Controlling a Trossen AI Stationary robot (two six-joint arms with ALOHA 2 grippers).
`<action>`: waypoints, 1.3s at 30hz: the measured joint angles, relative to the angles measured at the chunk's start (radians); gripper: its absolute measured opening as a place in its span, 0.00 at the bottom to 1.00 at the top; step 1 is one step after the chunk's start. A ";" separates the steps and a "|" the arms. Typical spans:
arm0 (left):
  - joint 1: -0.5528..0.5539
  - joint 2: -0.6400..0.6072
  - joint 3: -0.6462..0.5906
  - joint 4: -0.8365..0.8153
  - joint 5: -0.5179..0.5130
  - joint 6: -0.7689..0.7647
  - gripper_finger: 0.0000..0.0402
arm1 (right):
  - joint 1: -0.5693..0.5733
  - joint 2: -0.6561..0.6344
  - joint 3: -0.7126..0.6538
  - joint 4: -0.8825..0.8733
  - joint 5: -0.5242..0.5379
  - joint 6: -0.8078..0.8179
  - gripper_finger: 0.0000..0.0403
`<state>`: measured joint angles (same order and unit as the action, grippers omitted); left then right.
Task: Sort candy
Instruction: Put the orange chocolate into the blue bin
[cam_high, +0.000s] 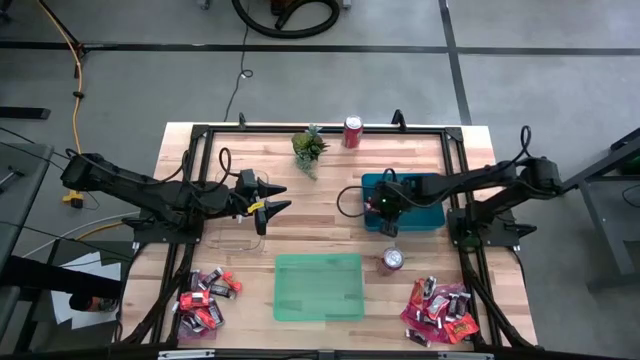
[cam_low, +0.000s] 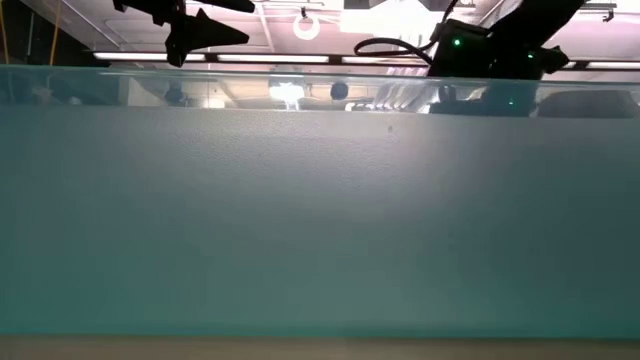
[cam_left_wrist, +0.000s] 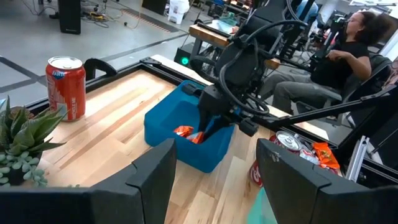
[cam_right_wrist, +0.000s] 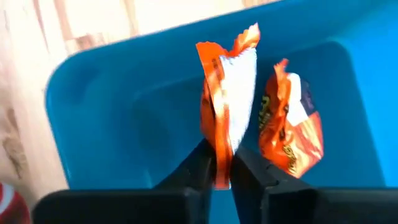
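Note:
My right gripper (cam_high: 388, 212) reaches down into the blue tray (cam_high: 425, 188) at the table's right middle, shut on a bright orange candy packet (cam_right_wrist: 227, 93). A second orange packet (cam_right_wrist: 289, 124) lies on the tray's floor beside it. My left gripper (cam_high: 287, 197) hangs open in the air left of the tray, holding nothing. Loose candy lies in two piles near the front edge, one at the left (cam_high: 205, 300) and one at the right (cam_high: 440, 310). An empty green tray (cam_high: 318, 287) sits between them. My right gripper pinches one end of the orange packet (cam_right_wrist: 219, 177) between its two fingers (cam_right_wrist: 198, 167), which lie on its two flat faces. The fingers come from above, slanting down into the blue tray. The packet reaches beyond the fingertips toward the tray's floor; whether it touches there I cannot tell.
One red soda can (cam_high: 352, 130) stands at the far edge, another (cam_high: 392, 262) just in front of the blue tray. A small green plant (cam_high: 310, 148) stands at the far middle. A black frame (cam_high: 200, 135) rims the table. A person (cam_left_wrist: 348, 50) sits beyond the table's right side.

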<state>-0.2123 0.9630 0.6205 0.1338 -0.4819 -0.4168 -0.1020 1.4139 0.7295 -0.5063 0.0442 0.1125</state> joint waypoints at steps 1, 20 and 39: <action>0.000 0.000 0.000 0.000 0.000 0.000 0.52 | -0.002 0.003 0.009 -0.007 -0.003 -0.006 0.16; 0.000 -0.067 0.023 0.001 0.047 0.006 0.52 | 0.030 -0.261 0.293 -0.450 -0.070 0.129 0.49; -0.329 0.202 0.362 -0.917 0.359 0.097 0.52 | 0.392 -0.471 0.249 0.054 0.118 0.516 0.49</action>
<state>-0.5413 1.1655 0.9821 -0.7832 -0.1224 -0.3200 0.2900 0.9432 0.9787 -0.4522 0.1624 0.6286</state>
